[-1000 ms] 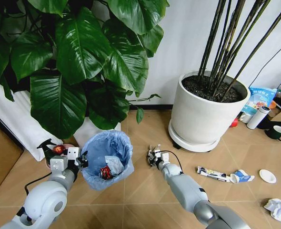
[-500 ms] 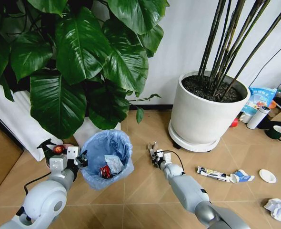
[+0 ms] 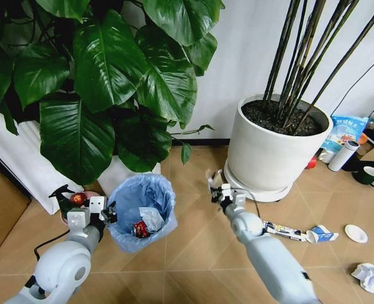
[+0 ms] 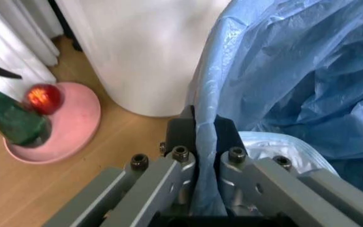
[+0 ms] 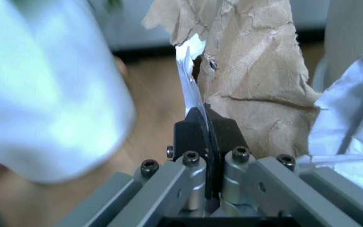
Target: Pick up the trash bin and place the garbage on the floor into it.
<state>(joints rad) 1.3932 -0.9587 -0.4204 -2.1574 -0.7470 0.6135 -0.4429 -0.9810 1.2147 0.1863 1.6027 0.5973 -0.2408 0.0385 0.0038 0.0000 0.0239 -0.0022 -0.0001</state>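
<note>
A: Blue bag liner first: left pincer (image 4: pixel 205 137) is clamped tight on the rim of the trash bin (image 3: pixel 142 212), film pinched between both pads. Bin sits just right of that pincer in the head view, with a crushed red can (image 3: pixel 138 228) and white paper (image 3: pixel 153 218) inside.

B: Right side?

A: Right pincer (image 5: pixel 207 125) is closed on a thin white scrap (image 5: pixel 191 80), with crumpled brown paper (image 5: pixel 251 80) bunched up against it. In the head view it sits above the wooden floor (image 3: pixel 193 253), between the bin and the white planter (image 3: pixel 269 152), close to the planter base.

B: Rest of the garbage?

A: On the floor to the right: tube (image 3: pixel 282 231), touching or nearly touching the blue-white carton (image 3: pixel 320 235), then the white round lid (image 3: pixel 356 234), and crumpled white paper (image 3: pixel 371 277) nearer the robot.

B: Behind the bin?

A: Pink saucer (image 4: pixel 68 123) with a green spray bottle (image 4: pixel 8 118) on it, leafy plant (image 3: pixel 111 82) above.
</note>
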